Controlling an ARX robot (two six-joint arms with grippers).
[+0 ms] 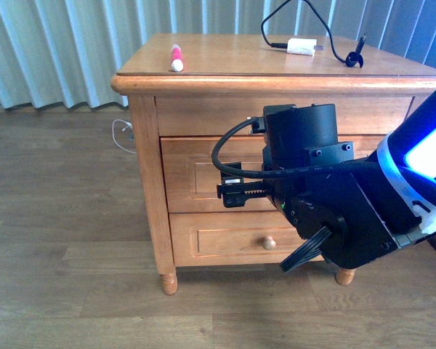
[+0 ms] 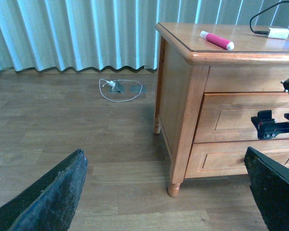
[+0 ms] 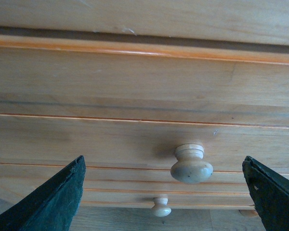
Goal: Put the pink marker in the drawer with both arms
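Observation:
The pink marker (image 1: 176,57) lies on the nightstand top near its front left corner; it also shows in the left wrist view (image 2: 216,40). The upper drawer (image 1: 192,174) is shut. My right gripper (image 1: 234,191) is open just in front of the drawer. In the right wrist view the right gripper (image 3: 164,192) faces the drawer's round knob (image 3: 191,164), which sits between the spread fingers (image 3: 53,202), apart from them. My left gripper (image 2: 166,202) is open and empty, low over the floor to the left of the nightstand; it is out of the front view.
A white charger plug (image 1: 302,46) with a black cable lies at the back right of the nightstand top (image 1: 240,62). The shallower lower drawer has its own knob (image 1: 269,243). A white cable (image 2: 119,89) lies on the wood floor by the curtains.

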